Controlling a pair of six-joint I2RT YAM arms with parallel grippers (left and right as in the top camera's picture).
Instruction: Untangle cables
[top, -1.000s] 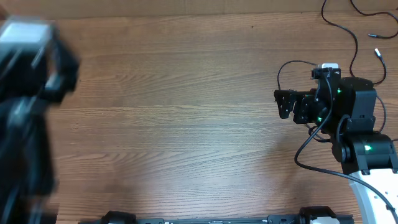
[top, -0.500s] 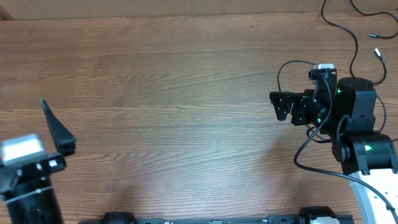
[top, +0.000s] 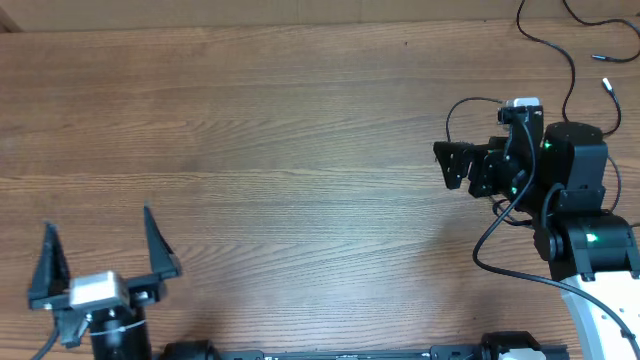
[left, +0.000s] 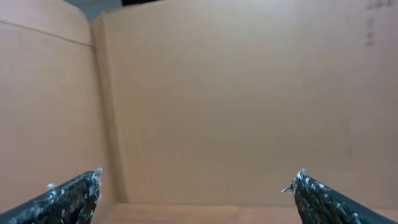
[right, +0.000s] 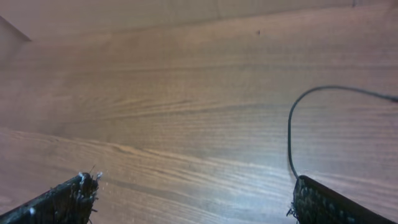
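Right claw (top: 445, 166), jaws apart, faces away from the cables (top: 572, 78) at the counter's (top: 300, 150) far-right corner; left claw (top: 97, 225), also apart, sits farther.

Thin cables (top: 572, 62) beyond top edge

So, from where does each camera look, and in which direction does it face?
Overhead: above the table, facing straight down; shows the left gripper, the right gripper and cables at the far right corner.
Left wrist: behind the left gripper, facing a plain tan wall; its own open fingertips show at the bottom corners.
Right wrist: behind the right gripper, looking low across the table; own fingertips below, a black cord on the right.
Shared: overhead and right wrist both show the wooden table top.
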